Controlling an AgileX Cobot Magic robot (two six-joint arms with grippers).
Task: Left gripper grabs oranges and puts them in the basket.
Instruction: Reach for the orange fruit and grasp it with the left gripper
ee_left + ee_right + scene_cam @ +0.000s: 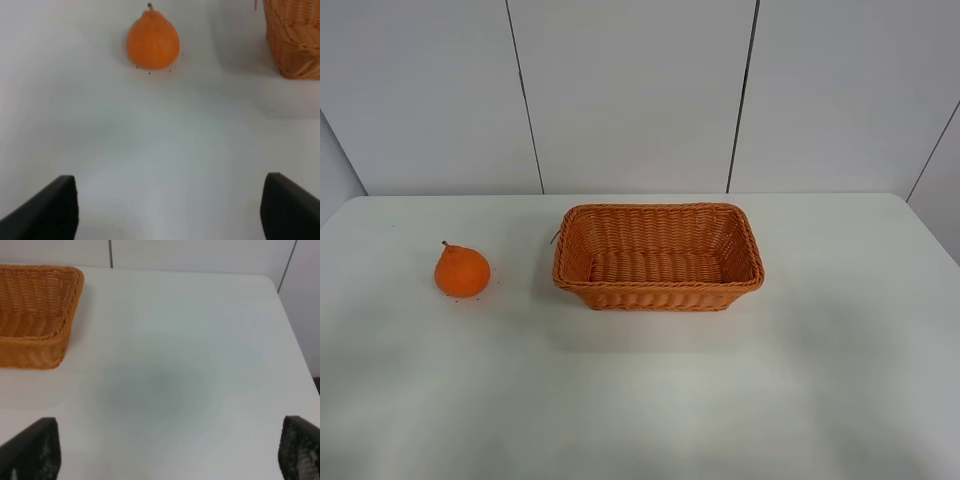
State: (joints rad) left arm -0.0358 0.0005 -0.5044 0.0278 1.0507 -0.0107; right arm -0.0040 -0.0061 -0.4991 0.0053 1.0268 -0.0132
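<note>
1. work surface. we see a white table with a pale panelled wall behind it.

2. orange. the orange sits on the table, on the left side of the high view. its knobbed top and dark stem point up and slightly left. it is outside the basket and well apart from it, with table surface between the two. a few small dark specks lie on the table just beside its base.

3. basket. the woven basket stands upright near the middle of the table, with its long side facing the high camera and its opening upward. its braided rim runs all the way round.

4. left gripper. we see the left gripper only from its own wrist camera. its two black fingers stand far apart at the edges of that view, so we read the jaws as spread wide with nothing held. the orange lies ahead of the gripper, roughly in line with the gap and well apart from the fingertips. a corner of the basket shows off to one side of the orange.

5. right gripper. we see the right gripper only from its wrist camera as well. its fingers are spread wide over the table and grip nothing. one end of the basket lies ahead of it and to one side, apart from the fingers.
</note>
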